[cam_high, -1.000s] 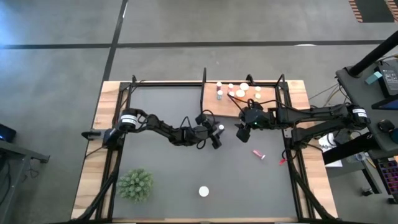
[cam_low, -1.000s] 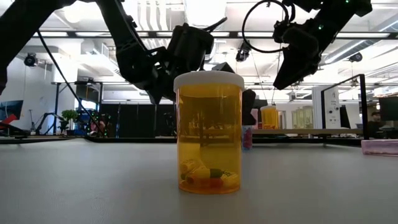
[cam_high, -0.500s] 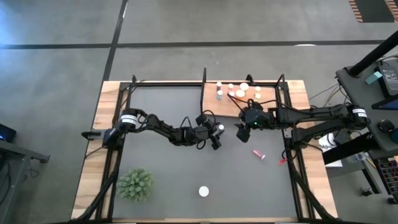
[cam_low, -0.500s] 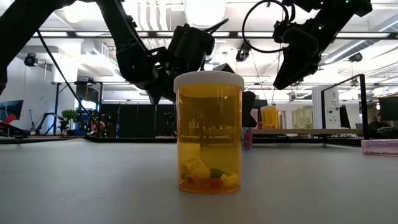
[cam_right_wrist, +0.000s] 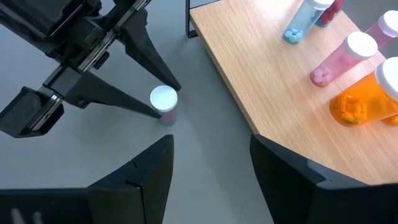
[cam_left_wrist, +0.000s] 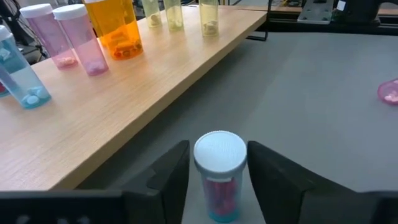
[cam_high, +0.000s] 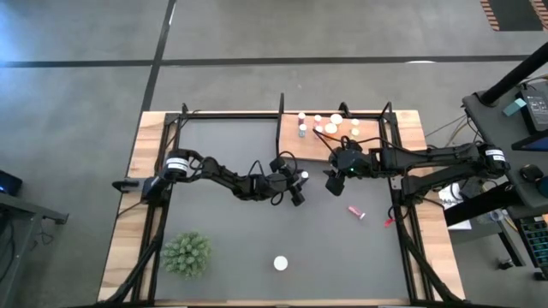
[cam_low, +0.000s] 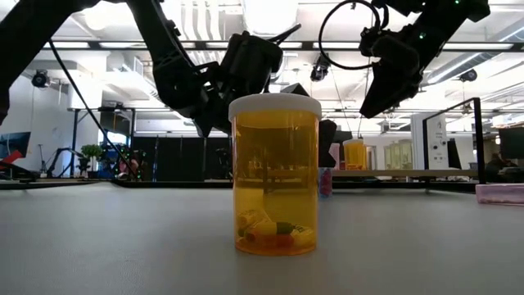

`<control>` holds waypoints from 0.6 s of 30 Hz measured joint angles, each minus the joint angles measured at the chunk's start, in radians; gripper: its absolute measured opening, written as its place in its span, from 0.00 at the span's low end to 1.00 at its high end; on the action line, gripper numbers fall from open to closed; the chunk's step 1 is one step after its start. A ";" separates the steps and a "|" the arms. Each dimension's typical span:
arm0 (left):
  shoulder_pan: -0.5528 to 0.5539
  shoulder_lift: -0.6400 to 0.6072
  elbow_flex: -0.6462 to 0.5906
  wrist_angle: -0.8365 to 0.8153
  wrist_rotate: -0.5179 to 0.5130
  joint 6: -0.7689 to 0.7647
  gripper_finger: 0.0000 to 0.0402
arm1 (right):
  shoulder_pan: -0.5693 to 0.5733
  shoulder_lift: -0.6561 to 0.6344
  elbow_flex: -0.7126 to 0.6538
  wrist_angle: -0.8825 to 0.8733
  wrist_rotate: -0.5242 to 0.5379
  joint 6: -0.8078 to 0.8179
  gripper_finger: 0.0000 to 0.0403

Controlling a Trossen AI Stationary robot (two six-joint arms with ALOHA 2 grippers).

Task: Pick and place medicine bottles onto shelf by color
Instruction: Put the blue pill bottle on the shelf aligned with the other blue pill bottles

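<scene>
Left pincer [cam_left_wrist: 217,177] straddles small white-capped blue bottle [cam_left_wrist: 219,176] upright on grey mat [cam_left_wrist: 323,93], fingers [cam_left_wrist: 169,174] flanking cap; contact unclear. Shelf [cam_left_wrist: 118,106] just beside, several bottles on it. Right pincer [cam_right_wrist: 208,168] spread, empty, near shelf edge.
</scene>
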 joint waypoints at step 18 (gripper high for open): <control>0.019 -0.047 0.090 0.017 -0.252 0.003 0.31 | 0.000 0.000 0.000 -0.002 0.000 -0.021 0.50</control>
